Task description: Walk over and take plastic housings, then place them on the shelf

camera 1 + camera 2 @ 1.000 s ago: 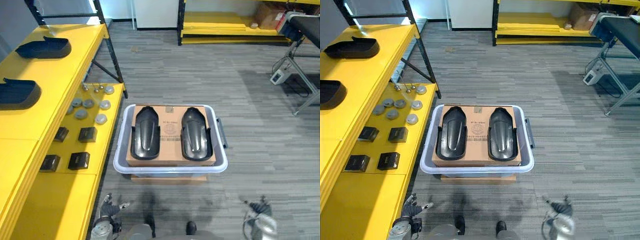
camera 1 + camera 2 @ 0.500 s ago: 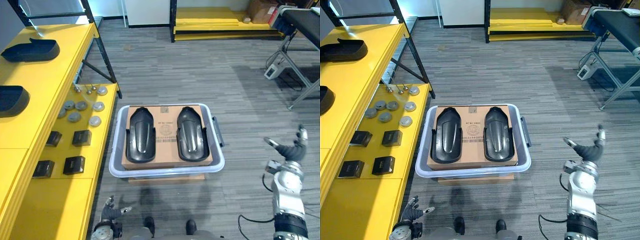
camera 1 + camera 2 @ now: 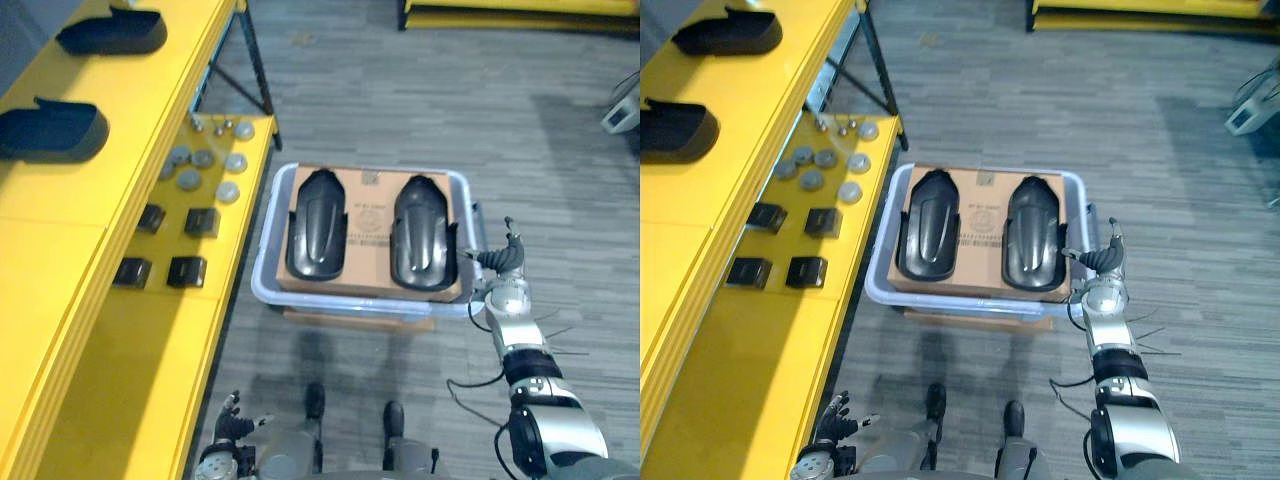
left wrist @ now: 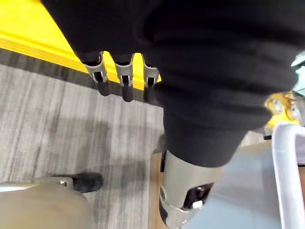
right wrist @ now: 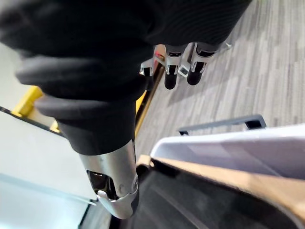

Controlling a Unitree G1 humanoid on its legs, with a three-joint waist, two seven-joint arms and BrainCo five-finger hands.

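Left eye view: glossy black housings.

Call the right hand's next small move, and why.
Probably shift the right hand inward over the right housing and lower onto it. The hand is open, holds nothing, and sits at the right rim of the bin, just beside that housing, which lies free on the cardboard. The left hand hangs low, open.

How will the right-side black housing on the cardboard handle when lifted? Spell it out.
Probably stiff: the housing keeps a moulded, domed shape. Likely light for its size, as the cardboard beneath lies flat. Its glossy curved back may slip in the right hand.
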